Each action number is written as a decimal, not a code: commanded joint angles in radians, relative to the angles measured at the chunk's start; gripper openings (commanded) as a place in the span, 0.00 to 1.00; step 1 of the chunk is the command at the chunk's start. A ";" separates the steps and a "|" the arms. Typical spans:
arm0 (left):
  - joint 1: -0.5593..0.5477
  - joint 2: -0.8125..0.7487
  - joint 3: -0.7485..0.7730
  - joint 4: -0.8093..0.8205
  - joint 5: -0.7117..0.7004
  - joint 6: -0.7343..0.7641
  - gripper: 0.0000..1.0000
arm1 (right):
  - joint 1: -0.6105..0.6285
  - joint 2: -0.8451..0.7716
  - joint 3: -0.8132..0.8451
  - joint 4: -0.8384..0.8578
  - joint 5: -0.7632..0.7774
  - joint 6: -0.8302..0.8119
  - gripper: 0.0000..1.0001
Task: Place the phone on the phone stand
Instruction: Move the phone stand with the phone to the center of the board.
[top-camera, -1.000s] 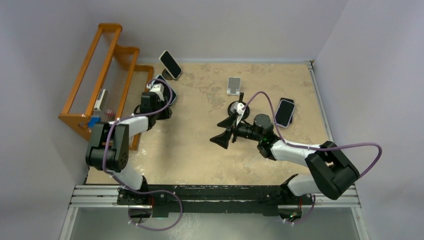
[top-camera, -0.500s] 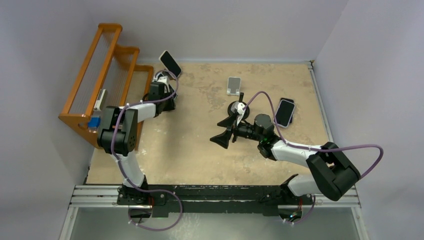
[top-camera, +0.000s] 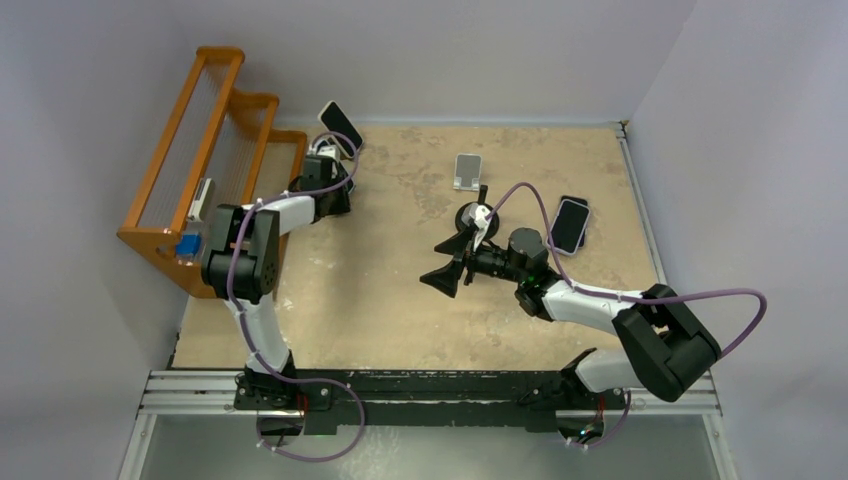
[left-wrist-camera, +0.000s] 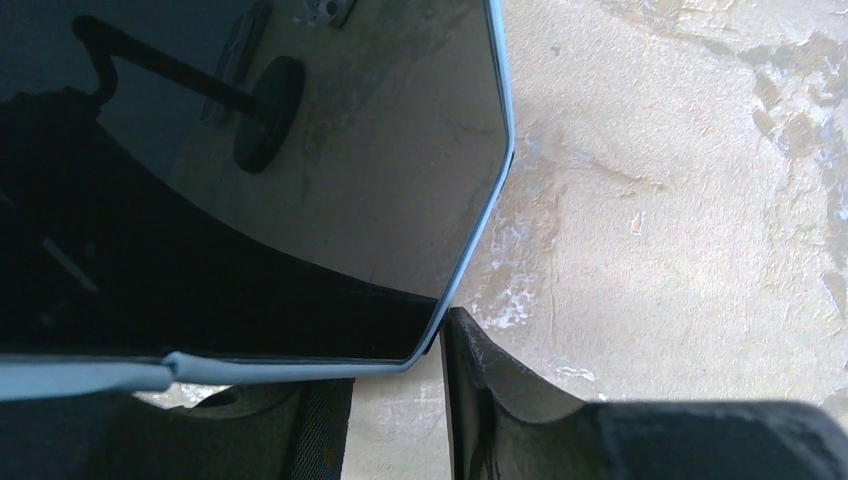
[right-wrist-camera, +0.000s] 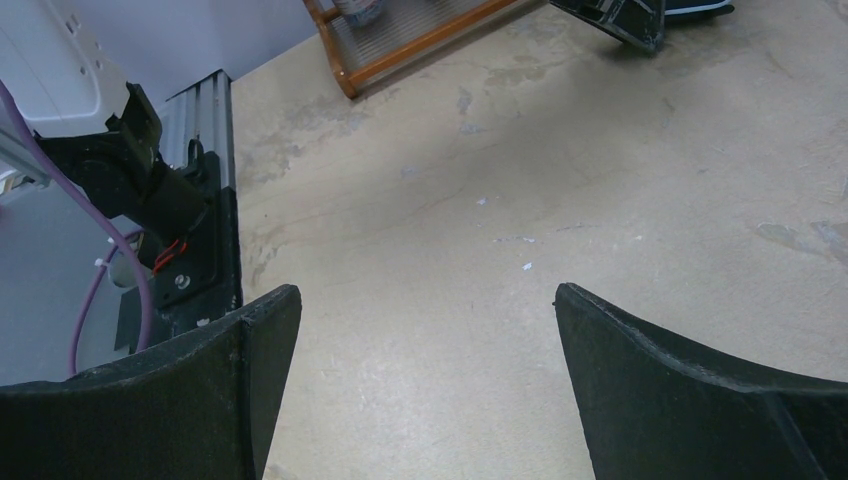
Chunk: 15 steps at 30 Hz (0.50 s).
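Observation:
A phone (top-camera: 336, 117) with a dark screen and light-blue rim leans tilted at the back left; what carries it is hidden. My left gripper (top-camera: 338, 158) is at its lower end. In the left wrist view the phone (left-wrist-camera: 300, 150) fills the upper left. Its lower corner touches my right finger (left-wrist-camera: 480, 380), and its lower edge crosses over the left finger. The left gripper (left-wrist-camera: 397, 390) shows a narrow gap with bare table in it. A silver stand (top-camera: 466, 170) and a black round-based stand (top-camera: 470, 215) sit mid-table. My right gripper (top-camera: 440, 266) (right-wrist-camera: 425, 295) hangs wide open and empty.
An orange wooden rack (top-camera: 200, 150) stands along the left edge, close to my left arm, and shows in the right wrist view (right-wrist-camera: 400, 40). Two phones (top-camera: 570, 225) lie stacked at the right. Walls close in the back and right sides.
My left arm has stretched toward the back, bringing its gripper up to the leaning phone's lower end. The phone has stayed put. The right arm has not moved.

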 joint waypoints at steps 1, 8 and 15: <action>0.006 0.037 0.047 -0.007 -0.009 0.012 0.34 | 0.007 -0.016 -0.002 0.035 0.002 -0.015 0.99; 0.011 0.071 0.088 -0.046 0.014 0.002 0.34 | 0.008 -0.024 -0.003 0.031 0.008 -0.017 0.99; 0.011 0.082 0.092 -0.034 0.060 -0.037 0.34 | 0.007 -0.029 -0.005 0.028 0.010 -0.019 0.99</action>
